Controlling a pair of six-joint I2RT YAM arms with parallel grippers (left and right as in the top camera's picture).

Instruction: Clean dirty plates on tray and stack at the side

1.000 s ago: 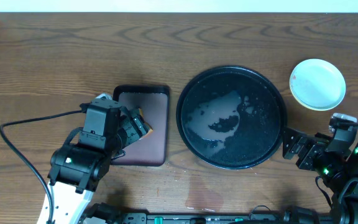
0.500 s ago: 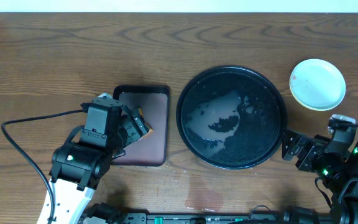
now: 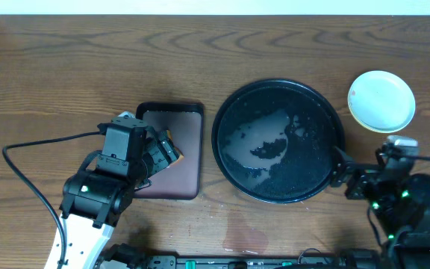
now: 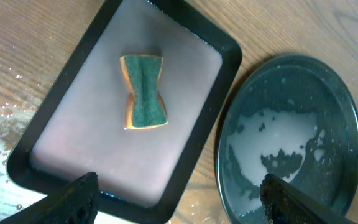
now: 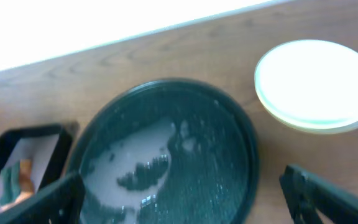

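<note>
Table point(image 3: 51, 67): it is lying bare and brown all round the tray, and the strip to the tray's right is serving as the stacking place.
Tray point(image 3: 316, 112): the big round black one is sitting mid-table between my two hands. No plate is resting on it; only a pale wet film point(image 3: 248, 138) is pooling near its middle.
Small tray point(image 3: 189, 168): the maroon one is lying just beside the tray's left edge.
Plates point(image 3: 381, 99): they are sitting stacked on the table off the tray's far-right edge, near it but apart. From my right wrist a yellowish rim is showing under the pale top one; I cannot count them.
Right hand point(image 5: 182, 177): I am holding it wide open and gripping nothing, at the tray's near-right edge.
Left hand point(image 4: 178, 180): I am holding it wide open too, empty, hanging over the small tray to the tray's left.
Sponge point(image 4: 143, 92): it is lying in the small tray, pinched at the waist, with its long axis pointing away from my left hand.
Spot point(image 3: 353, 93): something small and reddish seems to be showing on the top plate, on the edge facing the tray.
Coming move: I am judging the job nearly done. The stack lies ahead and to the right of my right hand, the nearer one; being round, it offers no long axis.
</note>
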